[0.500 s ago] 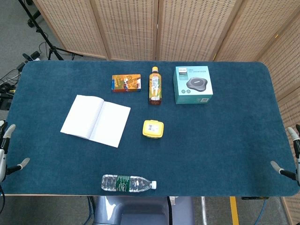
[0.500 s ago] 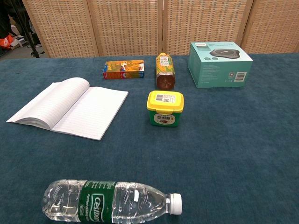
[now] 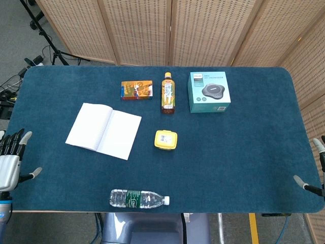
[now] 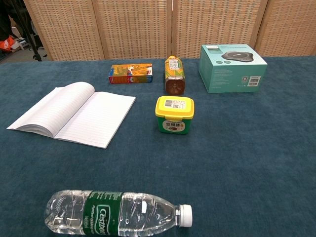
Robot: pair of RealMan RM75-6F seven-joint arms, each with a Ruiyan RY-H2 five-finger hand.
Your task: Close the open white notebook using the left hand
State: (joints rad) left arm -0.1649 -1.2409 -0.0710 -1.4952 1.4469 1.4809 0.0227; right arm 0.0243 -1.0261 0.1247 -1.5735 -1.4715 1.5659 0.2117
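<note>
The open white notebook (image 3: 103,130) lies flat on the blue table (image 3: 244,152), left of centre, with lined pages facing up; the chest view shows the notebook (image 4: 73,114) with its left page curving upward. My left hand (image 3: 11,161) hovers at the table's front left corner, fingers spread and holding nothing, well to the left of the notebook. Only a few fingers of my right hand (image 3: 315,170) show at the right edge, spread apart. Neither hand appears in the chest view.
A water bottle (image 3: 138,198) lies on its side near the front edge. A yellow-lidded tub (image 3: 166,139) sits right of the notebook. Behind are an orange carton (image 3: 136,90), a tea bottle (image 3: 168,92) and a teal box (image 3: 209,91).
My left hand has come further into view at the left edge, shifting right and up toward the table. The notebook and the other objects have not moved.
</note>
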